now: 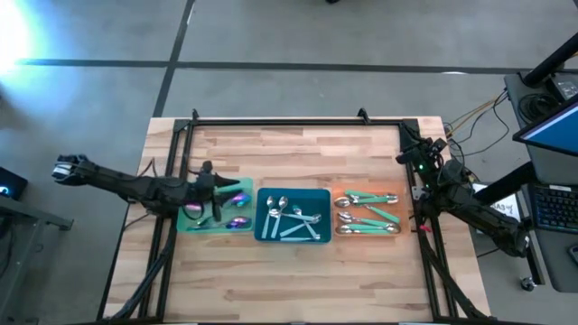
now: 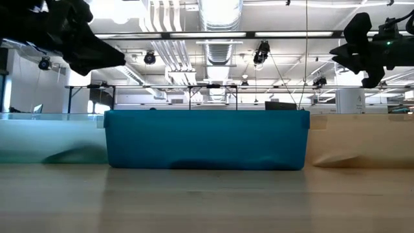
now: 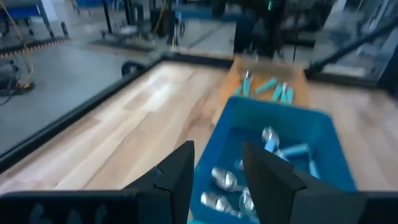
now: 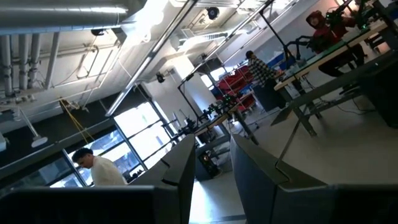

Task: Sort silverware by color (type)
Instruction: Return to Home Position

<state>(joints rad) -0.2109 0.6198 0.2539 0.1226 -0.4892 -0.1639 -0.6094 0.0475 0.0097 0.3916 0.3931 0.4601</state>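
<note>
Jaws on both grippers stand parted and empty. Hazard: the left gripper [image 3: 217, 148] hangs above the pale wooden worktop [image 1: 298, 153], over the flat green tray [image 1: 203, 227] beside the teal tray [image 1: 308, 197]; a low withdrawal could clip a wall and spill spoons. Contents: iridescent purple spoons [image 1: 240, 197] in the green tray, pale-blue-handled spoons [image 1: 278, 213] in the teal tray, teal-handled spoons [image 1: 368, 209] in the orange tray [image 1: 368, 234]. Left arm [image 1: 135, 183] extends level; the right gripper [image 4: 212, 140] sits raised at the worktop's right edge.
</note>
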